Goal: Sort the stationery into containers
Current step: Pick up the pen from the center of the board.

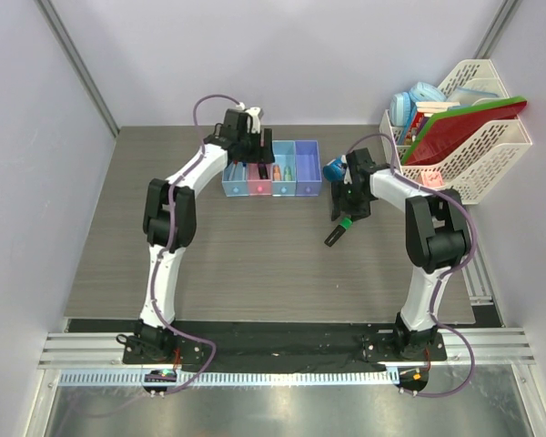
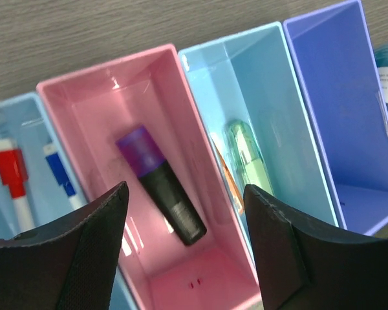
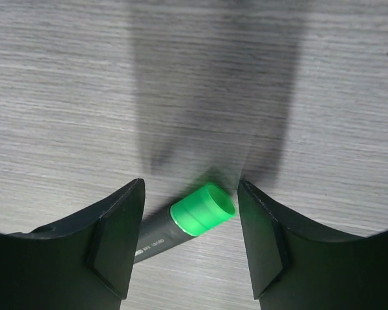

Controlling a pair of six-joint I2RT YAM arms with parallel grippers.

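My right gripper [image 3: 191,186] stands spread around the green highlighter [image 3: 204,210], which lies on the desk [image 3: 64,97] with neither finger touching it. I should settle squarely across its barrel before closing. Farther off, my left gripper [image 2: 184,189] hangs spread above the pink bin [image 2: 84,106], where the purple highlighter [image 2: 160,187] lies.
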